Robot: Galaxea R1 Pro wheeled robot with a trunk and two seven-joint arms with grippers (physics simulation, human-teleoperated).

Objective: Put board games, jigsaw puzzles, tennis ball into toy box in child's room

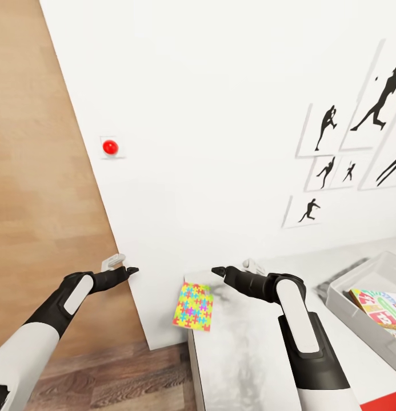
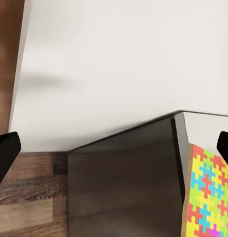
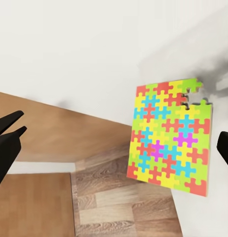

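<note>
One jigsaw puzzle (image 1: 193, 307), a flat square of bright interlocking pieces, lies at the far left corner of the table (image 1: 249, 354) and juts out over its edge. It also appears in the left wrist view (image 2: 208, 197) and the right wrist view (image 3: 171, 143). My right gripper (image 1: 229, 267) (image 3: 114, 143) hovers open just above and beyond the puzzle, holding nothing. Off the table's left side, over the floor, my left gripper (image 1: 129, 264) (image 2: 114, 148) is open and empty. At the right stands the toy box (image 1: 358, 285), holding a cartoon-covered board game (image 1: 383, 308).
A white wall rises right behind the table, with a red round button (image 1: 110, 147) and black silhouette pictures (image 1: 335, 148). Wood-plank floor (image 1: 106, 382) lies left of the table. A red surface (image 1: 389, 399) shows at the bottom right corner.
</note>
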